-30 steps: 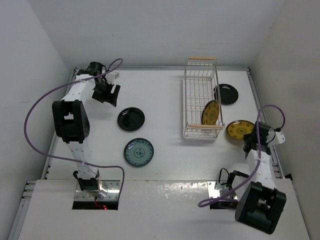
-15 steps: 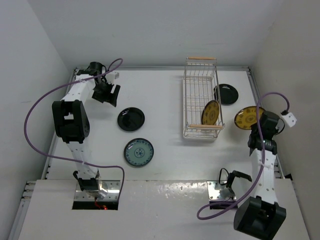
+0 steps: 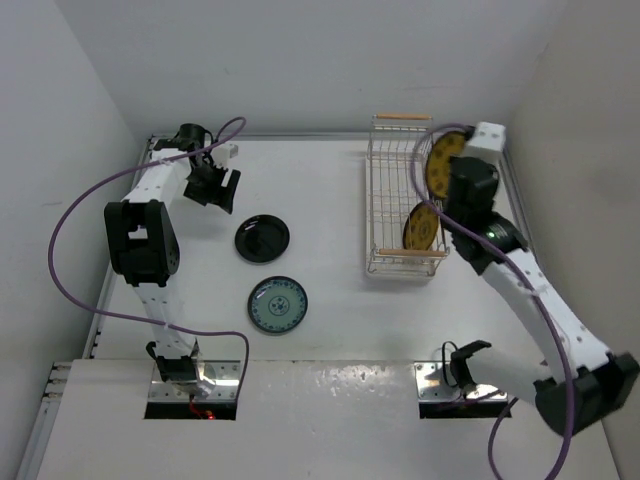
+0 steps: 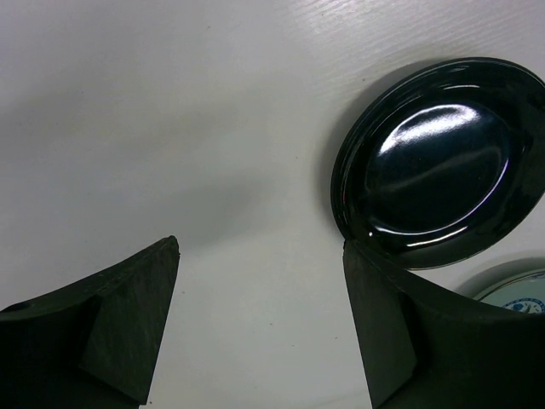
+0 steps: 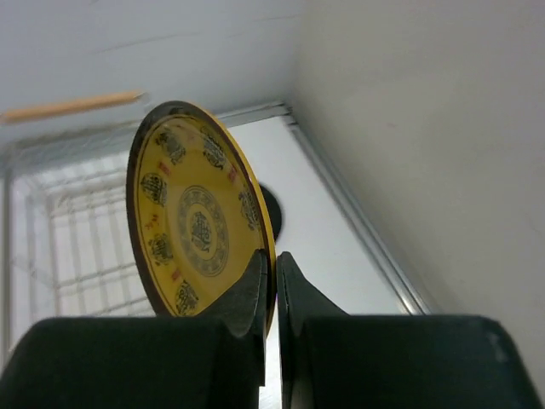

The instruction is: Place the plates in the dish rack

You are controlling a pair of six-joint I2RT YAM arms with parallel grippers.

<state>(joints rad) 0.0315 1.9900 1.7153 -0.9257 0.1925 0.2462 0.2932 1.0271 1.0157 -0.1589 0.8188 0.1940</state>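
My right gripper (image 3: 453,176) is shut on the rim of a mustard-yellow plate (image 3: 442,158) (image 5: 196,226), held on edge above the far right part of the white wire dish rack (image 3: 371,200) (image 5: 60,234). A second yellow plate (image 3: 422,226) stands on edge inside the rack near its front handle. A glossy black plate (image 3: 262,239) (image 4: 438,162) and a teal patterned plate (image 3: 278,305) lie flat on the table to the left. My left gripper (image 3: 216,188) (image 4: 260,247) hovers open beside the black plate, holding nothing. Another black plate (image 5: 271,209) peeks from behind the held one.
The rack has wooden handles at its far end (image 3: 402,117) and near end (image 3: 411,252). The right wall (image 5: 426,128) stands close to the right arm. A purple cable (image 3: 70,230) loops off the left arm.
The right arm has lifted the yellow plate off the table right of the rack and swung it up and away, over the rack's far end. The left arm has not moved.
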